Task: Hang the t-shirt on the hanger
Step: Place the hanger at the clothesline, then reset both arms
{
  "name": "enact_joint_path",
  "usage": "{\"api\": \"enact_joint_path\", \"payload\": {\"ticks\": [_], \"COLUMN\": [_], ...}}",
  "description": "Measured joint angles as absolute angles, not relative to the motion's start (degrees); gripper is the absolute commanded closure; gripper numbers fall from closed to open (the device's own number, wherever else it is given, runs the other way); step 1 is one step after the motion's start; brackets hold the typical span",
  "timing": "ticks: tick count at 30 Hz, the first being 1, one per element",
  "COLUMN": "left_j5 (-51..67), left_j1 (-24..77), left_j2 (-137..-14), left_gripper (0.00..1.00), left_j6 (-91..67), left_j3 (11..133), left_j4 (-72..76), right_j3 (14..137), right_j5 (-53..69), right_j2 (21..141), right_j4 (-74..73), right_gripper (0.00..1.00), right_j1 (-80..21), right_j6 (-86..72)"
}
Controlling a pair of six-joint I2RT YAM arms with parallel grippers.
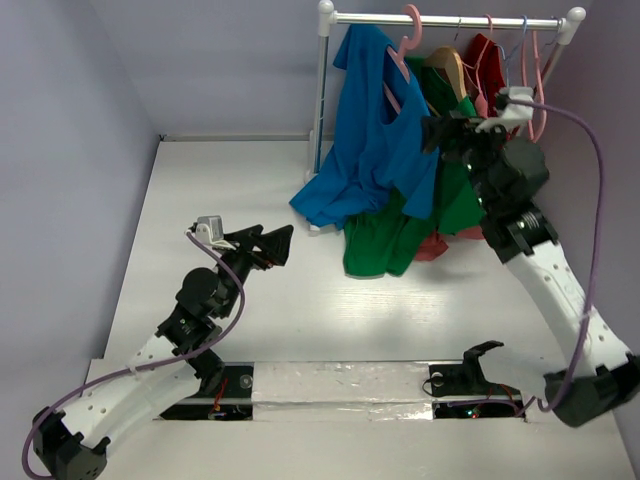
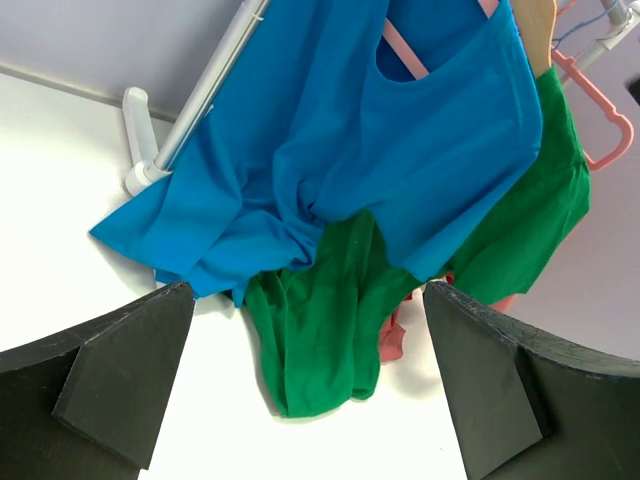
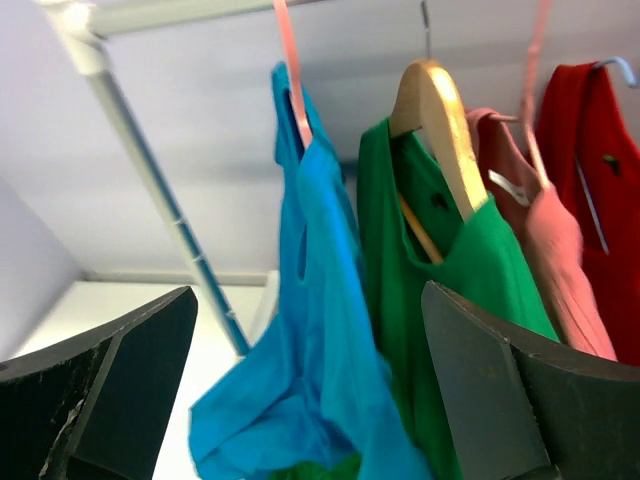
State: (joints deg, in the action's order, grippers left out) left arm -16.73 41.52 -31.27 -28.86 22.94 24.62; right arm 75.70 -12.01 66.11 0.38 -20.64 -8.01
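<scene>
the t-shirt (image 1: 370, 150) hangs lopsided on the hanger (image 1: 405, 45) hooked over the rail (image 1: 450, 19), so the right gripper (image 1: 432, 135) beside it stands apart, empty; the left gripper (image 1: 272, 245) is apart too.

**Figure: Your two arms**

Your left arm (image 1: 150, 370) and right arm (image 1: 560, 290) share white lower links dotted with small holes, black joints and black wedge-shaped jaws. A lilac cable (image 1: 597, 200) trails each; a pale grey camera (image 1: 210, 229) caps each wrist.

t-shirt (image 1: 375, 150) & grn shirt (image 3: 480, 270): matt soft cloth; pink hanger (image 3: 291, 70): smooth plastic; tan hanger (image 3: 440, 110): glossy wood
</scene>
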Motion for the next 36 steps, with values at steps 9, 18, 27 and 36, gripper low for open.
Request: {"api": "enact_joint_path", "payload": {"ticks": [9, 18, 27, 36], "left_j5": [-16.0, -15.6, -17.2, -17.9], "left_j1": [41.5, 41.5, 41.5, 41.5], "left_j2": [-30.4, -24.3, -18.9, -18.0], "left_gripper": [0.01, 0.01, 0.01, 0.01], "left_j6": [-31.2, -32.4, -30.8, -27.8], "left_j3": [23.4, 30.6, 37.6, 41.6], "left_j4": [23.5, 20.3, 16.8, 11.3], "right_j3": [55.6, 46.3, 46.7, 48.1], "right_j5": [-11.0, -13.1, -14.6, -16.0], "right_j2": [40.6, 15.4, 6.1, 3.9], "right_j4": [10.8, 11.1, 5.0, -2.0], "right_gripper": [0.0, 0.0, 0.0, 0.0], "right_j1": [-20.6, -20.6, -20.6, -20.6], "right_j6": [-14.1, -19.6, -20.5, -17.3]}}
